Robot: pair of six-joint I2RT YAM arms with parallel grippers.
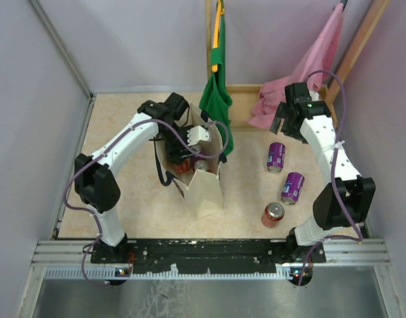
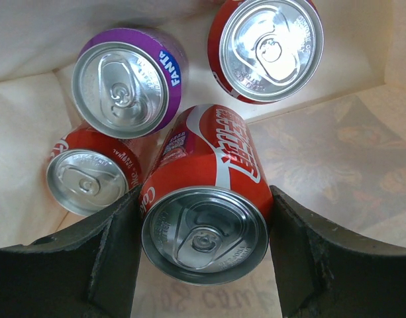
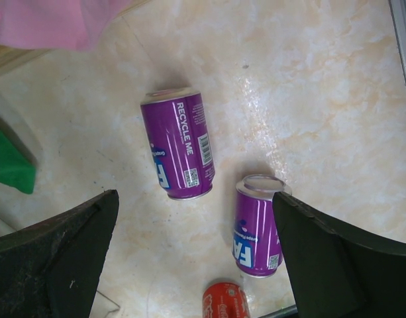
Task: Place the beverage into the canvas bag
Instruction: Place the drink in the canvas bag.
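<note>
The cream canvas bag [image 1: 206, 192] stands open at the table's middle, and my left gripper [image 1: 189, 149] reaches down into it. In the left wrist view the left gripper [image 2: 203, 252] is shut on a tilted red cola can [image 2: 209, 165], both fingers against its sides. Below it in the bag are a purple Fanta can [image 2: 130, 89] and two red cans [image 2: 269, 46] [image 2: 90, 175]. My right gripper [image 1: 285, 122] [image 3: 196, 258] hangs open over the table, holding nothing. Two purple cans [image 3: 179, 146] [image 3: 257, 228] and a red can [image 3: 226, 301] lie beneath it.
The loose cans lie right of the bag: purple can [image 1: 276, 157], purple can [image 1: 293, 187], red can [image 1: 273, 214]. A green cloth and a pink cloth hang from a wooden frame at the back. Grey walls enclose the table.
</note>
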